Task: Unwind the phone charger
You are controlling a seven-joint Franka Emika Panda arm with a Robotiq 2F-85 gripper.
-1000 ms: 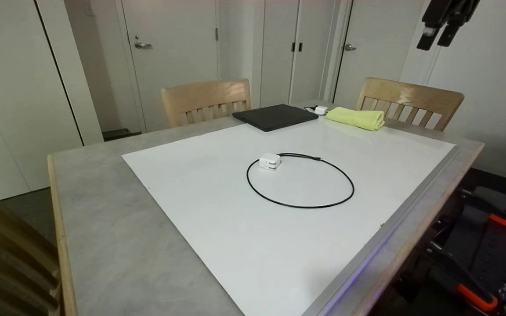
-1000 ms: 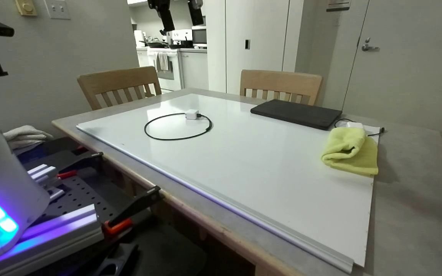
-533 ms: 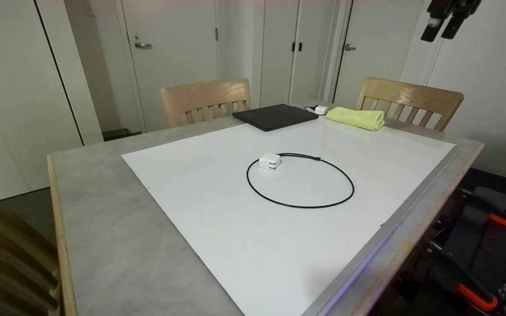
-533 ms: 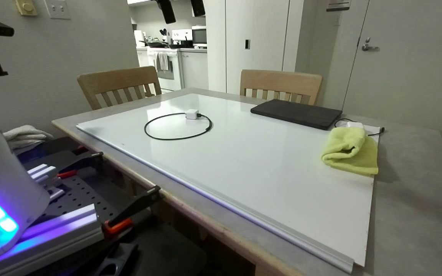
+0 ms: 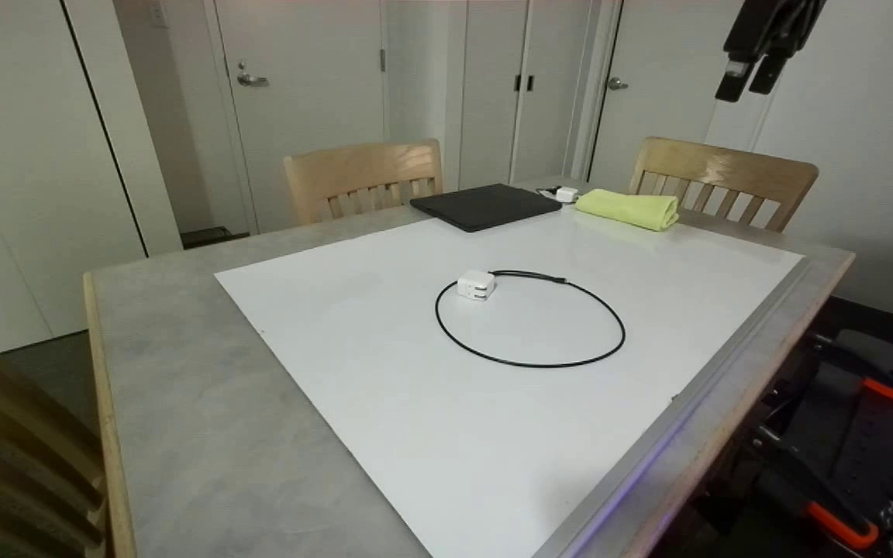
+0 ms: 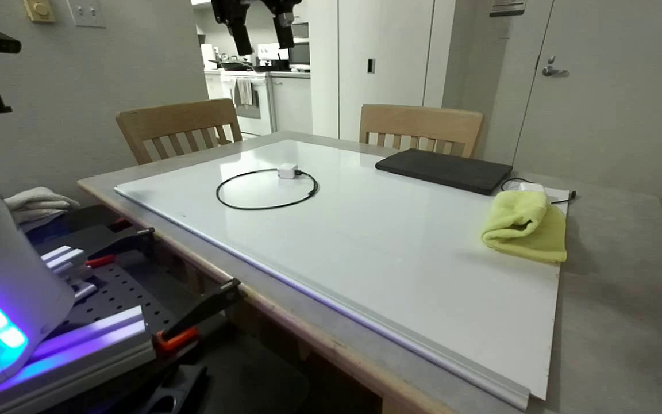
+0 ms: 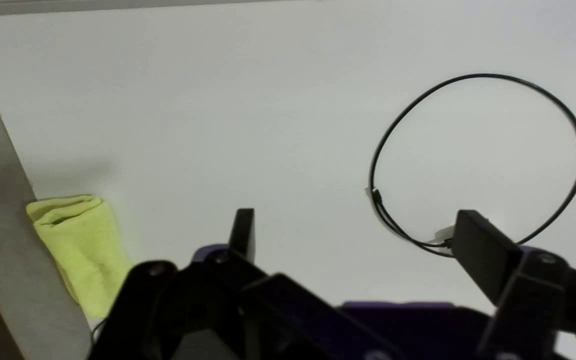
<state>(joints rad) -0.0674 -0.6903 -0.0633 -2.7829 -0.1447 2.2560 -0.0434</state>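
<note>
The phone charger's thin black cable [image 5: 530, 365] lies in one wide loop on the white board. Its white plug block [image 5: 477, 285] sits on the loop and also shows in an exterior view [image 6: 287, 171]. A short doubled stretch of cable runs from the block to the free end [image 5: 560, 280]. In the wrist view the cable [image 7: 485, 75] lies right of centre, and the right finger [image 7: 483, 250] hides most of the block. My gripper [image 7: 357, 214] is open with nothing between its fingers. In both exterior views the gripper [image 5: 747, 87] [image 6: 265, 46] hangs high above the table.
The white board [image 5: 384, 372] covers much of the grey table. A flat black pad [image 5: 485, 206], a folded yellow-green towel [image 5: 627, 209] and another white block [image 5: 567, 194] with a black cable lie toward one end. Wooden chairs [image 6: 181, 126] stand around the table.
My gripper rose slightly, then came down, and is now lower than in both earlier moments. It has shifted left in both exterior views. The charger has not moved.
</note>
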